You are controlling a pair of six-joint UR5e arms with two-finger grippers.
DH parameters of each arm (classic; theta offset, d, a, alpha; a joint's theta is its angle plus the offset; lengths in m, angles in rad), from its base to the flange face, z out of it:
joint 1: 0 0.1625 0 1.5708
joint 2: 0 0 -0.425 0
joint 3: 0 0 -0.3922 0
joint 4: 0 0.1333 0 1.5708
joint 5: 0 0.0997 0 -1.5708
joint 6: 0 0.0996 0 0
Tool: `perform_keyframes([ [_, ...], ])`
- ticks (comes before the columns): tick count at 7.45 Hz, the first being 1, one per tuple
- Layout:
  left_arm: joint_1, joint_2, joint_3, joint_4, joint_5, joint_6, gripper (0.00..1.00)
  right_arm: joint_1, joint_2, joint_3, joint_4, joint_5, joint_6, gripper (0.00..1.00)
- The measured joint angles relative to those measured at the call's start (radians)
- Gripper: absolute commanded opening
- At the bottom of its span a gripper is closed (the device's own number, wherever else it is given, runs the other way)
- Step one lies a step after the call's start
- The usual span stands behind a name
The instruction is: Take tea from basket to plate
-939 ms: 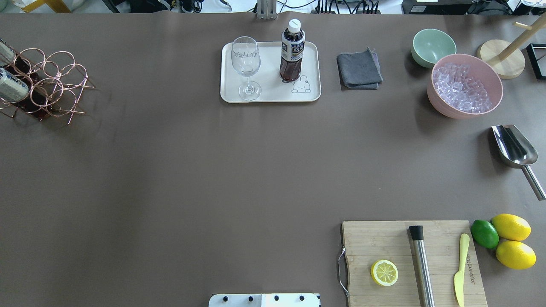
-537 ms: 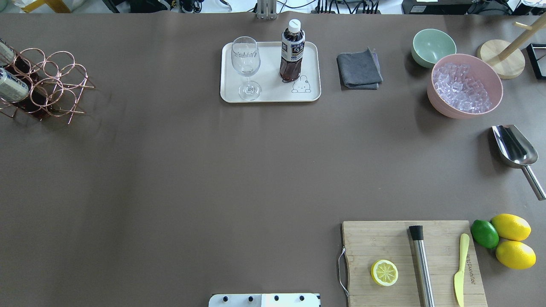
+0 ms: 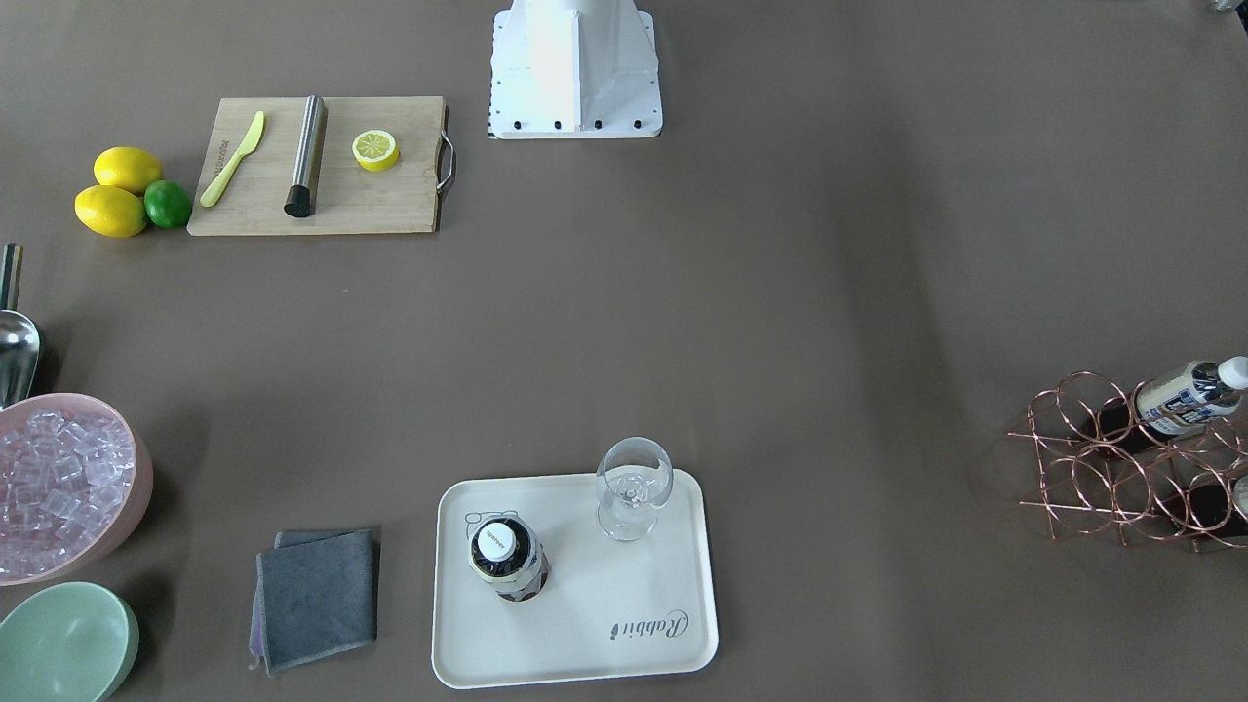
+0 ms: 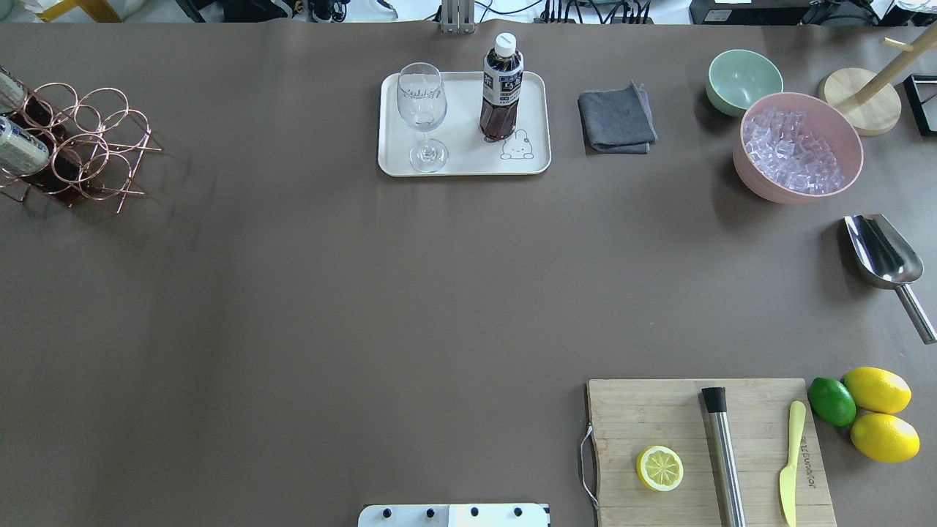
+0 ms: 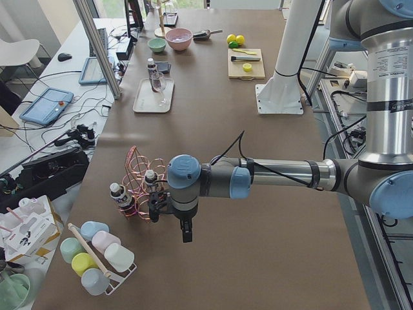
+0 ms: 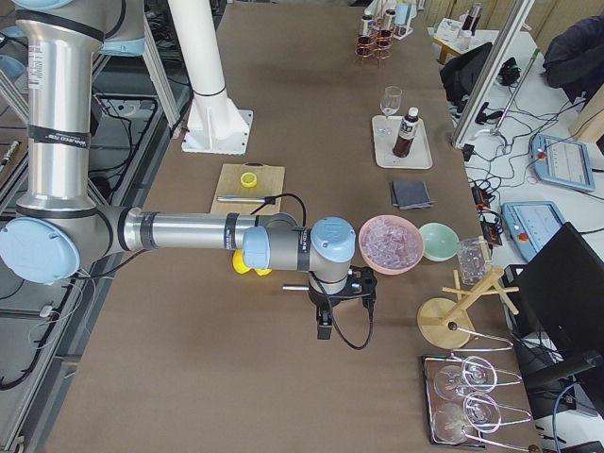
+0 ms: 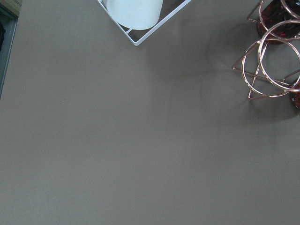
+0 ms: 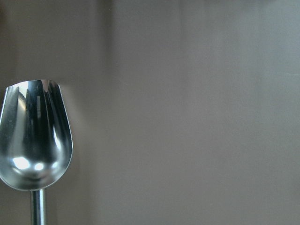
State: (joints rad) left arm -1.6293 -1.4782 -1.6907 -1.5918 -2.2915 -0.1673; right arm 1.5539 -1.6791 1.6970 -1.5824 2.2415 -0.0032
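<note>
One tea bottle (image 4: 501, 88) stands upright on the cream plate (image 4: 468, 159), next to the bear drawing; it also shows in the front view (image 3: 507, 558) on the plate (image 3: 585, 624). Two more tea bottles (image 4: 20, 150) sit in the rose-copper wire basket (image 4: 95, 146) at the table's far left. My left gripper (image 5: 186, 236) hangs fingers-down just beside the basket (image 5: 137, 169); I cannot tell if it is open. My right gripper (image 6: 324, 330) hangs over the table near the pink bowl; I cannot tell if it is open.
A stemmed glass (image 4: 422, 110) stands on the plate. A grey cloth (image 4: 616, 118), a mint bowl (image 4: 743, 77), a pink bowl of ice (image 4: 748, 183) and a metal scoop (image 4: 882, 252) lie to the right. A cutting board (image 4: 637, 417) and lemons (image 4: 878, 413) are near the front right.
</note>
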Motion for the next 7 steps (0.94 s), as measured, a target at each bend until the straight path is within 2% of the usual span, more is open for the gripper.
perform_keyframes([
  [4, 0.019, -0.007, 0.019, -0.074, -0.005, 0.020, 0.99, 0.000, 0.002, -0.009, 0.003, 0.003, 0.002, 1.00],
  [7, 0.024, -0.013, 0.039, -0.080, -0.097, 0.100, 0.99, 0.000, 0.004, -0.010, 0.002, 0.021, 0.007, 1.00],
])
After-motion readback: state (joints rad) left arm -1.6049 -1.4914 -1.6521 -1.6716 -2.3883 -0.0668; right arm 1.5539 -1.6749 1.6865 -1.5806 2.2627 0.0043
